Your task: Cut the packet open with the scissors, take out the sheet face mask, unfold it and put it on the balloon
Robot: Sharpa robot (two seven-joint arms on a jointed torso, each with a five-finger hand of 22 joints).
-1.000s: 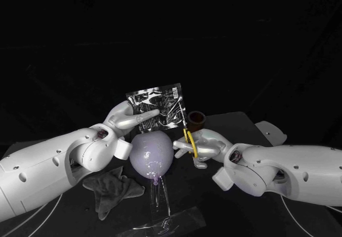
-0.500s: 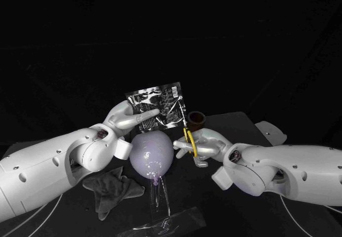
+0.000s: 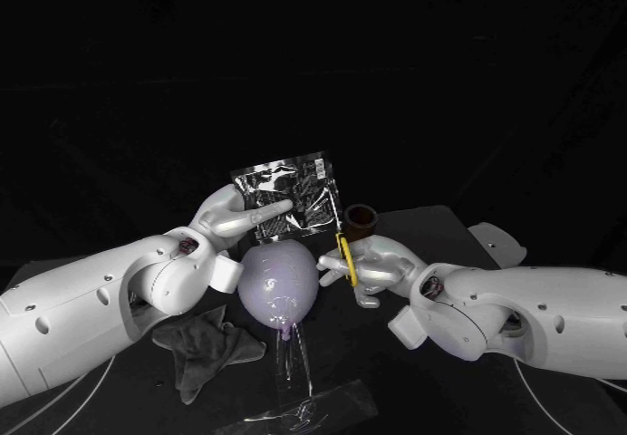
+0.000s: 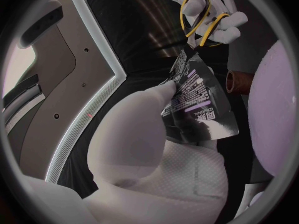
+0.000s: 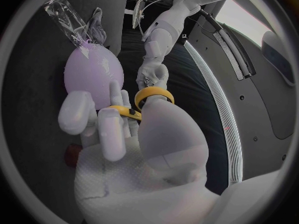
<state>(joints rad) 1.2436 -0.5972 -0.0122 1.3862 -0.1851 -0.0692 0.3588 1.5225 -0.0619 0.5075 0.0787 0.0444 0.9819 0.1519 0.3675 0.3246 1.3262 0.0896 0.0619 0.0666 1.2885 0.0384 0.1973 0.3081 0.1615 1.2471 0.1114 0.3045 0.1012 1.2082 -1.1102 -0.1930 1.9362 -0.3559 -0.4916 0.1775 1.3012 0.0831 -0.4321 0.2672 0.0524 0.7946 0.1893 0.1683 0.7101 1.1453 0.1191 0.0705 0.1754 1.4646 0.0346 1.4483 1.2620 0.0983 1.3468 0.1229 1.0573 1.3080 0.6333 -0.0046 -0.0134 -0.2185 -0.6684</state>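
Observation:
My left hand point(image 3: 238, 217) holds a silver packet point(image 3: 289, 194) upright above the table, pinched at its lower left; the packet point(image 4: 194, 95) also shows beyond the left hand point(image 4: 156, 149) in its wrist view. My right hand point(image 3: 366, 265) grips yellow-handled scissors point(image 3: 343, 246), blades pointing up at the packet's lower right edge. The scissors point(image 4: 201, 16) reach the packet's corner. A pale lilac balloon point(image 3: 277, 276) stands below the packet, between both hands. The right wrist view shows the right hand point(image 5: 124, 139), the scissors' handles point(image 5: 149, 95) and the balloon point(image 5: 90, 74).
A brown tube point(image 3: 360, 217) stands just behind the right hand. A grey cloth point(image 3: 203, 349) lies at the front left of the table. The balloon's clear stand point(image 3: 303, 410) rests near the front edge.
The right hand with the scissors has moved only slightly. The left hand and the packet have stayed put.

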